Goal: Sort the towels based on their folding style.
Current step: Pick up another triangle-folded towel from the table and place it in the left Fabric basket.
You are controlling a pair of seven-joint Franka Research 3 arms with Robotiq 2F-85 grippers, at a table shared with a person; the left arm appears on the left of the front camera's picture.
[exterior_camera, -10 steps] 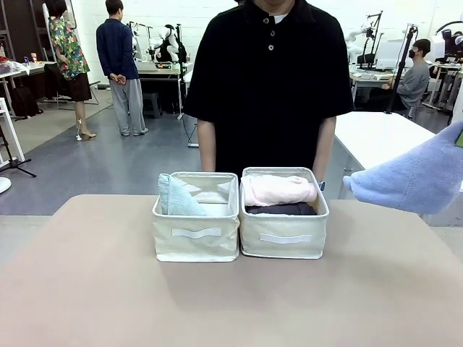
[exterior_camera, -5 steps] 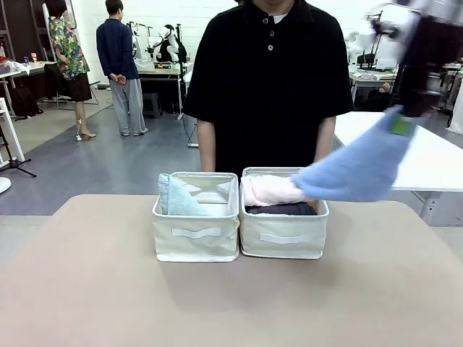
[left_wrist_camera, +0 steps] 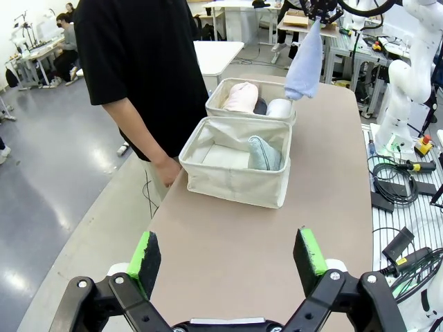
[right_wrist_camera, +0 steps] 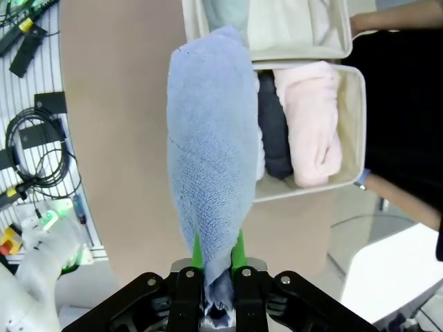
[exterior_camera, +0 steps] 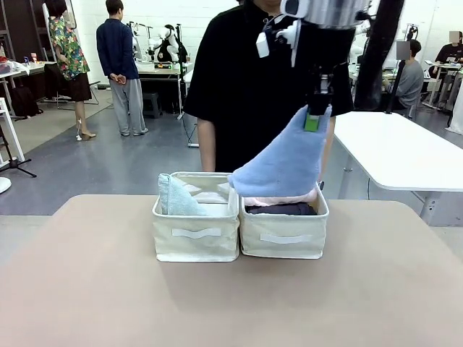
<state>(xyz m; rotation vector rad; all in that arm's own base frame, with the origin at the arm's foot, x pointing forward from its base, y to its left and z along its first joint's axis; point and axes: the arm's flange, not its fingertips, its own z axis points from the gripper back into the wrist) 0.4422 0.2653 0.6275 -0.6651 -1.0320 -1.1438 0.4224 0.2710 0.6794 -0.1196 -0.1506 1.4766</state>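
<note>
My right gripper (exterior_camera: 312, 121) clamps the narrow tip of the light blue cone towel (exterior_camera: 278, 170). The towel hangs aslant above the spot where the two cream baskets meet, its wide end drooping toward the left basket (exterior_camera: 195, 235), which holds the pale teal cone (exterior_camera: 173, 196). I judge the towel light, soft and floppy, apt to unroll if jostled, so the tight tip looks like the surest hold. My left gripper (left_wrist_camera: 228, 252) hangs empty, fingers spread wide, well back over the table (left_wrist_camera: 228, 207).

Two cream baskets (exterior_camera: 196, 247) (exterior_camera: 283, 247), two cone-shaped towels (exterior_camera: 282, 170) (exterior_camera: 176, 199), three rolled towels (left_wrist_camera: 242, 97) (left_wrist_camera: 260, 106) (left_wrist_camera: 279, 108), one person (exterior_camera: 253, 79) at the table (exterior_camera: 101, 289)
</note>
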